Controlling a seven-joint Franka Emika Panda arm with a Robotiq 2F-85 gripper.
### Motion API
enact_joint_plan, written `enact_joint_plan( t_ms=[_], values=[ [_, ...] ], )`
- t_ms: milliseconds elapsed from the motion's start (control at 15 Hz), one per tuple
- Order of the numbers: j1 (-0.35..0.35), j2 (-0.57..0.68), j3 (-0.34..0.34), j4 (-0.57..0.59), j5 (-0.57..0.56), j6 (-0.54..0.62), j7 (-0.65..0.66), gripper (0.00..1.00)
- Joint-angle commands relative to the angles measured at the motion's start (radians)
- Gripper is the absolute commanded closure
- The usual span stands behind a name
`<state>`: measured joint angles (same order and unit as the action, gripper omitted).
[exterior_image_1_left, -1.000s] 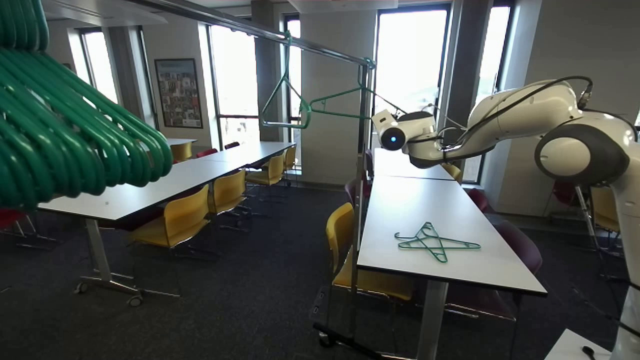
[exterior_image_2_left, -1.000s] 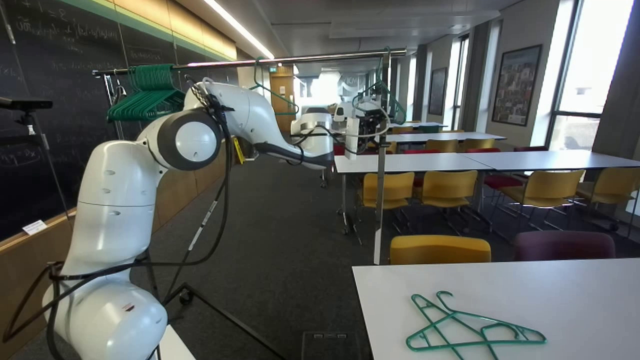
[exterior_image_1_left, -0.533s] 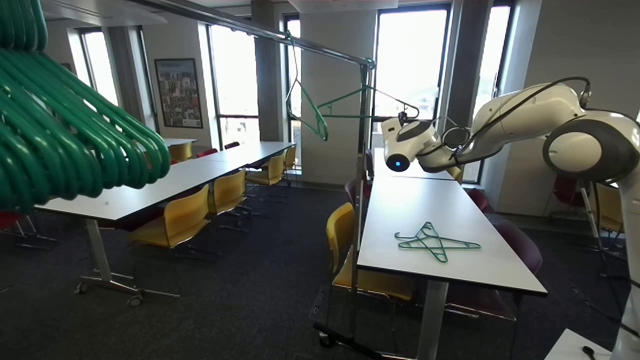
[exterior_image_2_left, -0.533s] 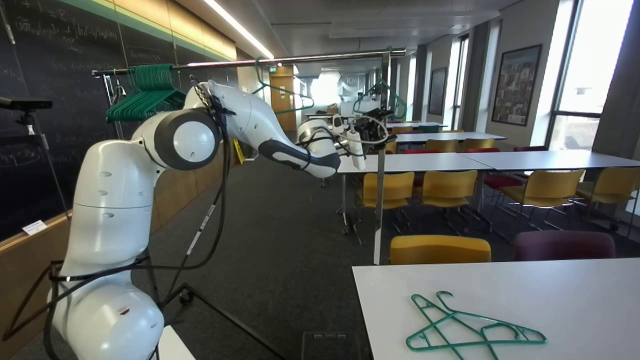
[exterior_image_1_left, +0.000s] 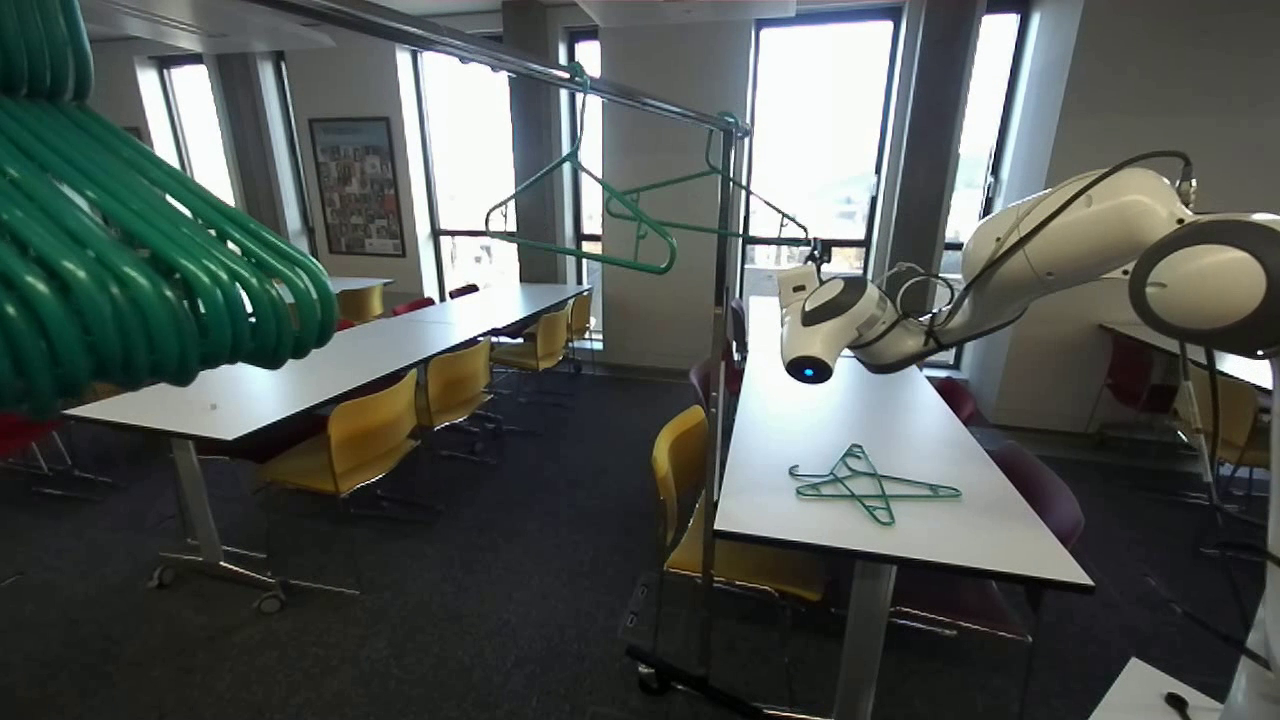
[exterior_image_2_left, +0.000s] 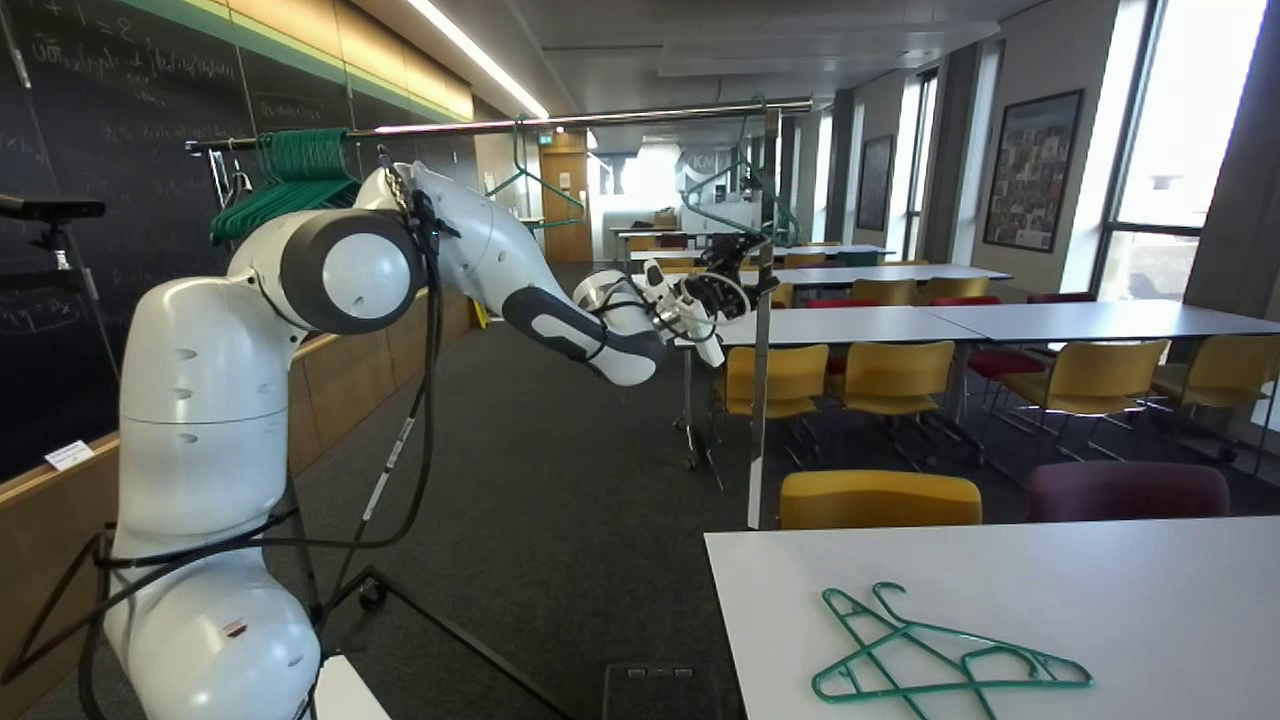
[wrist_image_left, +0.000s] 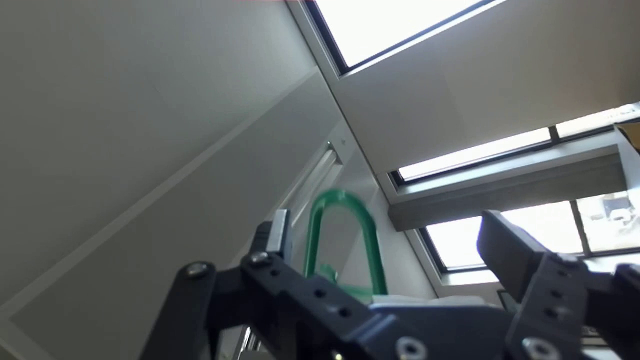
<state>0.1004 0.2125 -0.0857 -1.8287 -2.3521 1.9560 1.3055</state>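
My gripper (wrist_image_left: 390, 235) stands open in the wrist view, its two fingers wide apart with nothing gripped. A rounded end of a green hanger (wrist_image_left: 372, 240) shows through the gap, closer to the left finger; the lower part is hidden behind the gripper. In an exterior view this hanger (exterior_image_1_left: 660, 185) hangs by its hook near the rail's end, and the gripper (exterior_image_1_left: 818, 252) is just below its near corner. Whether they touch I cannot tell. The black gripper (exterior_image_2_left: 735, 265) also appears below the hanger (exterior_image_2_left: 720, 219) from another side. A second hanger (exterior_image_1_left: 600, 257) hangs farther along.
The metal rail (exterior_image_1_left: 640, 97) runs overhead, with its upright post (exterior_image_2_left: 762, 400) beside the gripper. A bunch of green hangers (exterior_image_2_left: 290, 205) fills the rail's far end. Two more hangers (exterior_image_1_left: 850, 490) lie crossed on a white table (exterior_image_1_left: 800, 390). Yellow chairs (exterior_image_2_left: 880, 500) stand around.
The arm has drawn back a little, turning the gripper but keeping it at about the same height. Both separate hangers on the rail have swung and turned. The hangers on the table have stayed put.
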Motion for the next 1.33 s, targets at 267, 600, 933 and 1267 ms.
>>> enact_joint_plan(
  t_ms=[267, 600, 933, 1267],
  values=[
    [-0.109, -0.066, 0.018, -0.242, -0.065, -0.175, 0.227, 0.0],
    [-0.211, -0.127, -0.003, -0.339, -0.128, 0.181, 0.375, 0.0],
    [-0.294, -0.142, -0.038, -0.324, -0.304, 0.532, 0.647, 0.0],
    [-0.286, -0.108, -0.035, -0.263, -0.258, 0.718, 0.673, 0.0]
  ],
)
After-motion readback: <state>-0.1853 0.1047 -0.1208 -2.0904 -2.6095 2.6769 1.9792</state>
